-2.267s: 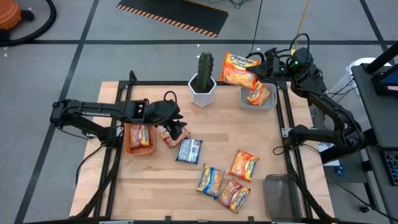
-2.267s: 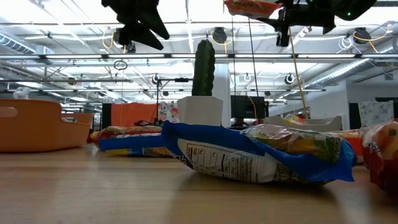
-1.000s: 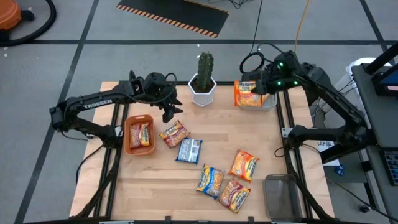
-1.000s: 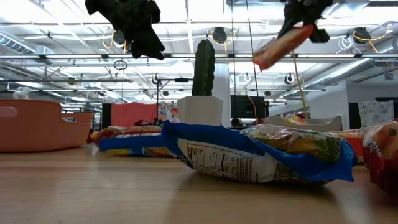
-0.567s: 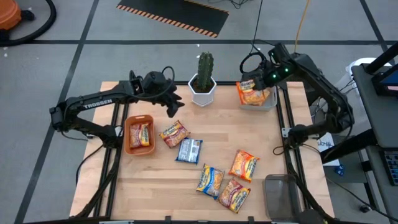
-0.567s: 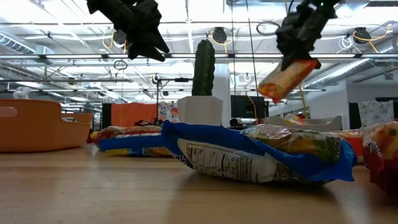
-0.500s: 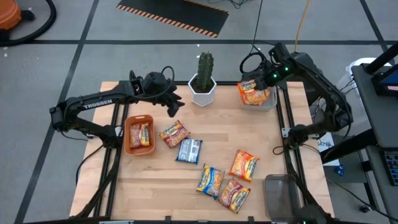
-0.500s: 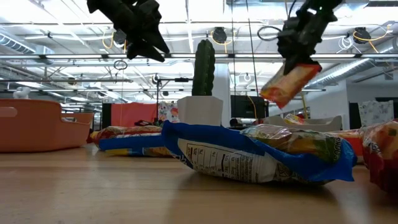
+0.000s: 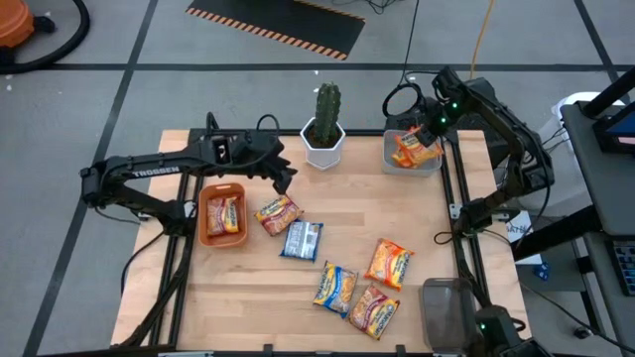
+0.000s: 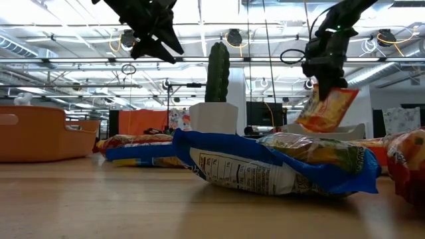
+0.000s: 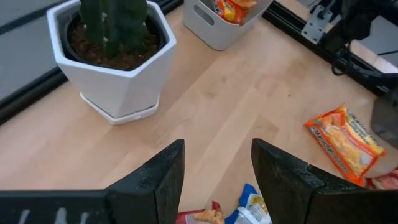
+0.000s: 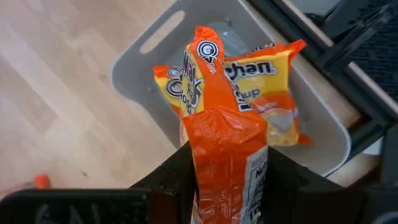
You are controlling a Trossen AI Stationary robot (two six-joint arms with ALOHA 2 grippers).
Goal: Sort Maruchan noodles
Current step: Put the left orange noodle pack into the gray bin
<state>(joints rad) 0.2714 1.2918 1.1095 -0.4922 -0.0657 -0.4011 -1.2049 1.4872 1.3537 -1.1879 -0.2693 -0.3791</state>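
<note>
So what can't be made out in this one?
- Grey bin, right wrist view: the orange packet held in the right gripper covers much of its inside, so the count of packets there is unclear.
- Orange bin, low view: its wall hides the contents.
- Clear bin, high view: cut off by the bottom edge.
- Left gripper, left wrist view: open and empty, finger bases cut off below.

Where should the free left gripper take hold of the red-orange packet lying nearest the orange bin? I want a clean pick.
The glossy red-orange noodle packet lies flat and tilted on the wooden table, apart from the orange bin but touching the blue packet. Probably best to come straight down with the open left gripper and pinch across its narrow width near the middle, jaws turned to match the tilt.
</note>
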